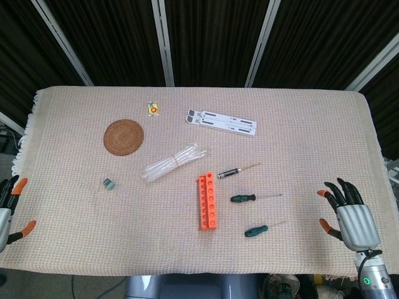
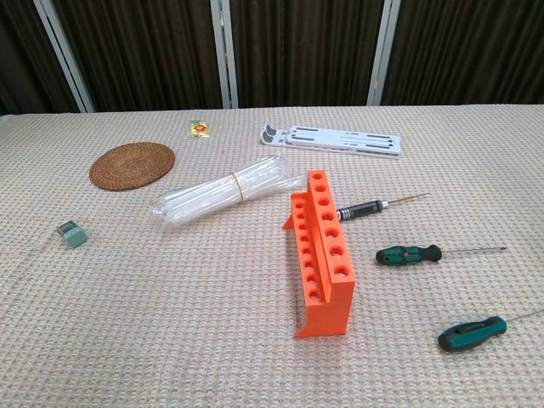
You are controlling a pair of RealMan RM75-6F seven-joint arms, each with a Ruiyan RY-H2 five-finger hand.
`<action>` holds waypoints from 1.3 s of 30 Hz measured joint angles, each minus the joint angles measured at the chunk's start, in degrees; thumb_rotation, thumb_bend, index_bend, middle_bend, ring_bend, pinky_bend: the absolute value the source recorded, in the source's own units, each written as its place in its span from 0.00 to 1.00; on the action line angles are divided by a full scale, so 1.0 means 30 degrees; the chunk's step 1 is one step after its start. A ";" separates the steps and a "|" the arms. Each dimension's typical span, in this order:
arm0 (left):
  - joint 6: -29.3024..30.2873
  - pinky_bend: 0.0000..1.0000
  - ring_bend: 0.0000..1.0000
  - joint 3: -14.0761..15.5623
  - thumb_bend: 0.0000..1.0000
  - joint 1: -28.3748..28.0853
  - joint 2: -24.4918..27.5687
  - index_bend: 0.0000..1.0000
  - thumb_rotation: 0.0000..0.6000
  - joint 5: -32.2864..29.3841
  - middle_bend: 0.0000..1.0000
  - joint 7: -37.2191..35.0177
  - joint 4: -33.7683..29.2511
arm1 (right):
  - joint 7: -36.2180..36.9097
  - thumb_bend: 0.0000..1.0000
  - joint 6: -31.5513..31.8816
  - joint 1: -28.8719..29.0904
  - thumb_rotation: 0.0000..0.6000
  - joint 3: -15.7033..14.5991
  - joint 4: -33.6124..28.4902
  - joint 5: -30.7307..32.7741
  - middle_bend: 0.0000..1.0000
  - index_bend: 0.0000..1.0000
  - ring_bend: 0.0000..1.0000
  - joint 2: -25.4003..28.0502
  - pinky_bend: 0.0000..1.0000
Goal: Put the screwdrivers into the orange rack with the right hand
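At left frame edge, left hand (image 1: 7, 208) half cut off, fingers spread, empty; right hand (image 1: 349, 215) spread, empty.

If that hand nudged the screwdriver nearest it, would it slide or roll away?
Probably roll. The nearest screwdriver has a rounded green-and-black handle and lies flat with nothing beside it to stop it. The woven cloth looks rough, so it likely wouldn't roll far. Its thin shaft might make it swing around instead of going straight. The right hand is apart from it, fingers spread.
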 measured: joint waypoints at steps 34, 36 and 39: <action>-0.0252 0.00 0.00 -0.0453 0.20 -0.0340 0.0236 0.00 1.00 -0.0314 0.00 -0.0562 0.0499 | -1.2464 0.23 -0.9762 0.8454 1.00 0.2090 -0.1923 0.9630 0.15 0.38 0.00 -0.3781 0.08; -0.0296 0.00 0.00 -0.0459 0.20 -0.0360 0.0244 0.00 1.00 -0.0338 0.00 -0.0601 0.0502 | -1.2883 0.23 -0.9800 0.8885 1.00 0.2108 -0.1791 1.0212 0.15 0.39 0.00 -0.4190 0.07; -0.0395 0.00 0.00 -0.0465 0.20 -0.0385 0.0243 0.00 1.00 -0.0435 0.00 -0.0647 0.0551 | -1.3208 0.23 -0.9913 0.9336 1.00 0.2097 -0.1562 1.0878 0.15 0.40 0.00 -0.4652 0.06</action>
